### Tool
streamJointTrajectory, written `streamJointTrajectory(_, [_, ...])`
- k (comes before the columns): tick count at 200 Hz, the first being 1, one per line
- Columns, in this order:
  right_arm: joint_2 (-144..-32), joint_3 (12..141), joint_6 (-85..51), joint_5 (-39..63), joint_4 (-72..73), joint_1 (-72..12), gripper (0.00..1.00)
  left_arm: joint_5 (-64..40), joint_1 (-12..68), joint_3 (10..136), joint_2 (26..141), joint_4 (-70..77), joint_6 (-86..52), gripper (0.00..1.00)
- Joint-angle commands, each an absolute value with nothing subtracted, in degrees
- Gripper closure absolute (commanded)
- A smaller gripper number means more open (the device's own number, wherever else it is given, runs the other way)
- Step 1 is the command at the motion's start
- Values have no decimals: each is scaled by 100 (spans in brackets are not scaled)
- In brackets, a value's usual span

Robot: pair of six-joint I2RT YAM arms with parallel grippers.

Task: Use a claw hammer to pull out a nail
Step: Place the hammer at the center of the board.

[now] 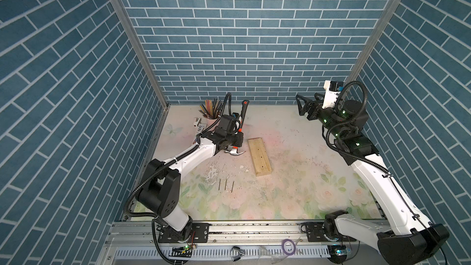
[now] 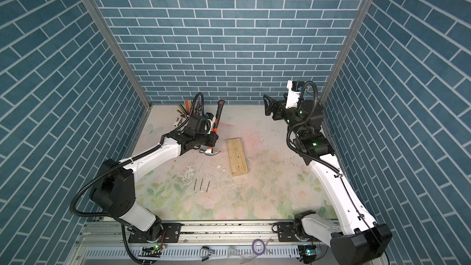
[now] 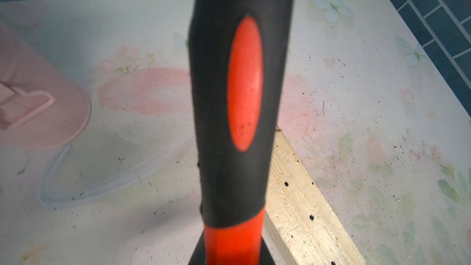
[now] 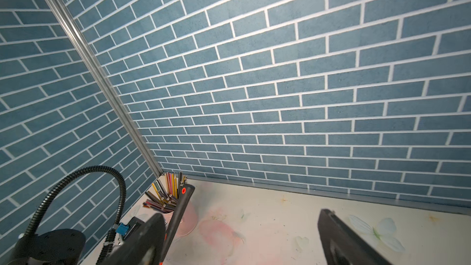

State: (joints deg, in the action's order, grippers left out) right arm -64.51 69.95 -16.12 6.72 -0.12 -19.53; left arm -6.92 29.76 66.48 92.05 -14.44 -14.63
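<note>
1. The left gripper (image 1: 237, 143) is clamped narrowly on the orange shaft of the claw hammer (image 1: 244, 114), just above the steel head.
2. In both top views the hammer stands nearly upright. Its black handle end points to 12 o'clock, and its claw points to 3 o'clock, just beside the wood block (image 1: 260, 158) and apart from it.
3. The right gripper (image 1: 299, 106) is raised at 2 o'clock from the block, with its jaws spread wide and nothing between them.
4. 3 nails (image 1: 225, 186) lie on the table (image 1: 293, 174) at 7 o'clock from the block.
</note>
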Motion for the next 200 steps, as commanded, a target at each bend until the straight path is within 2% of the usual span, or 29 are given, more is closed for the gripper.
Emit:
streamJointTrajectory(1, [-6326,6879,-1397,281,-138,-1938,7,-650,2936,6662,9322,-1396,-1618,100])
streamJointTrajectory(138, [-5757,5555,-1145,-1820,-323,-1942,7,-804,2928,6890,10640,-1907,-1763,100])
streamJointTrajectory(200, [-5862,5353,-1077,-2138,-270,-1932,7,-631,2923,6979,10920,-2008,-1794,100])
